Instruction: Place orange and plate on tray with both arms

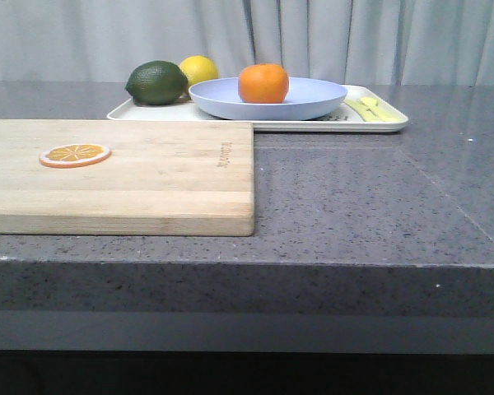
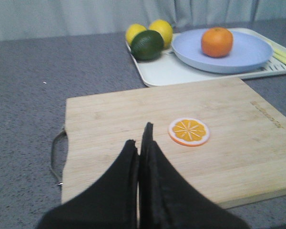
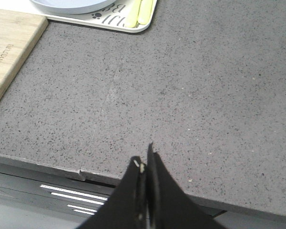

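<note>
While the orange [image 1: 263, 83] sits inside the pale lavender-blue plate [image 1: 313, 104], the plate itself rests on the cream-white tray [image 1: 384, 125] at the far side of the grey speckled bench [image 1: 370, 206]. A dark green avocado [image 1: 156, 83] and a yellow lemon [image 1: 199, 69] lie on the tray's left part, just beside the plate; the left wrist view shows a second lemon [image 2: 134, 33] behind the avocado. Pale yellow-green sticks [image 1: 373, 109] lie along the tray's right edge. Nearer the front, a light wooden cutting board [image 1: 165, 181] lies on the bench, its far edge close to the tray, with a thin orange slice [image 1: 75, 155] flat on it toward the left. The left gripper [image 2: 142, 140] hovers above the board near the slice, jaws pressed together and holding nothing. The right gripper [image 3: 144, 162] hangs over the bare bench near its front edge, jaws likewise closed and empty.
</note>
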`<state>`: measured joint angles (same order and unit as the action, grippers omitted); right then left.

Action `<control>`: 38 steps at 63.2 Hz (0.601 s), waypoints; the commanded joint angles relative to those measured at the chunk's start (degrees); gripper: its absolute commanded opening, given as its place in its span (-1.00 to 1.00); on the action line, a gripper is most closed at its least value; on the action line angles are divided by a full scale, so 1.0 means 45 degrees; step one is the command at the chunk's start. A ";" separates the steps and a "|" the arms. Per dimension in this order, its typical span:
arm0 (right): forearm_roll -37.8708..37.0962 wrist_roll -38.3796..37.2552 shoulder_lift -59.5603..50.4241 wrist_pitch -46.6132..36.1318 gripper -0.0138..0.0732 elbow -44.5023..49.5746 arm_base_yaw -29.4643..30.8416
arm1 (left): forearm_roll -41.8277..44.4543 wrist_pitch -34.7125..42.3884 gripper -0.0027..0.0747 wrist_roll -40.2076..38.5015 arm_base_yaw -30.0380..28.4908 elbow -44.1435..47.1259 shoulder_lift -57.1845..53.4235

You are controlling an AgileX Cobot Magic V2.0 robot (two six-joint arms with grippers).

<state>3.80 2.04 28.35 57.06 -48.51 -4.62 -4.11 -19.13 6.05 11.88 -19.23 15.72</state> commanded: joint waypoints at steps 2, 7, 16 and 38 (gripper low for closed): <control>0.0113 0.0141 0.0057 -0.0923 -0.95 -0.0290 0.0063 | -0.0028 0.2186 -0.98 -0.0125 -0.0652 0.1015 -0.1361; 0.0113 0.0141 0.0057 -0.0923 -0.95 -0.0290 0.0063 | -0.0051 0.2458 -0.98 -0.0125 -0.1082 0.1838 -0.2267; 0.0113 0.0141 0.0057 -0.0923 -0.95 -0.0290 0.0063 | -0.0224 0.2829 -0.98 -0.0125 -0.1499 0.3073 -0.3321; 0.0113 0.0141 0.0068 -0.0910 -0.95 -0.0290 0.0063 | -0.1245 0.4084 -0.98 -0.0125 -0.1529 0.4705 -0.3798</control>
<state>3.80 2.04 28.35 57.06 -48.51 -4.62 -8.55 -5.74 6.05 5.12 0.42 -0.23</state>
